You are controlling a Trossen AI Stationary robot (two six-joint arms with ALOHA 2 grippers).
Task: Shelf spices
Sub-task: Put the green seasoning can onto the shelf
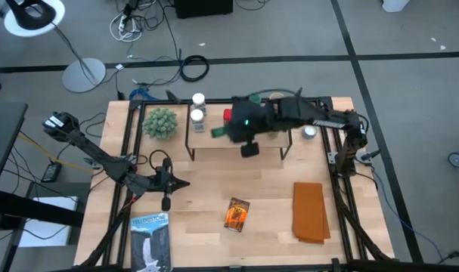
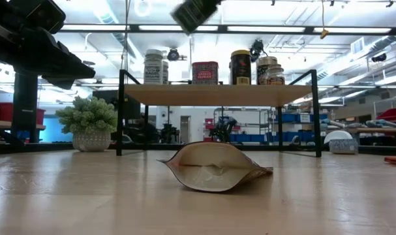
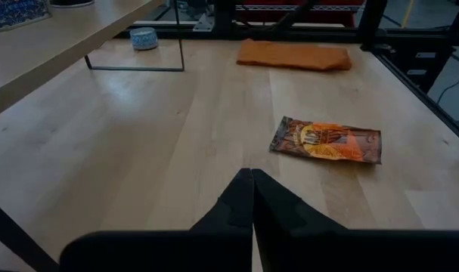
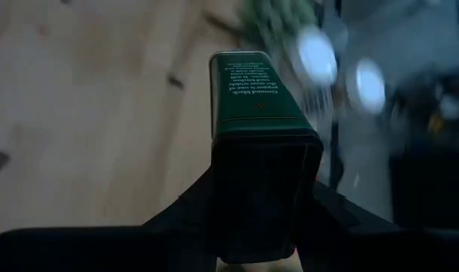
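Observation:
My right gripper point(image 1: 227, 132) reaches from the table's right over the shelf point(image 1: 206, 140) and is shut on a dark green box point(image 4: 258, 94). In the low view the box point(image 2: 195, 13) hangs tilted above the shelf's top board point(image 2: 217, 93). A white-lidded jar point(image 2: 153, 66), a red box point(image 2: 205, 72) and further jars point(image 2: 240, 67) stand on that board. The orange-brown packet point(image 1: 237, 214) lies flat on the table, also seen in the left wrist view point(image 3: 327, 141). My left gripper point(image 3: 252, 198) is shut, empty, above the table's left part. My right gripper pinches the dark green box between its two fingers point(image 4: 206, 200), on two opposite sides of its near end point(image 4: 263, 155). The box runs on forward past the fingers. It is lifted clear, tilted, above the shelf's top board.
A potted plant point(image 1: 159, 122) stands left of the shelf. A small white-lidded jar point(image 1: 310, 132) sits on the table by the shelf's right leg. A folded orange cloth point(image 1: 310, 211) lies near right, a blue-and-white flat package point(image 1: 150, 242) near left. Bare table shows between them.

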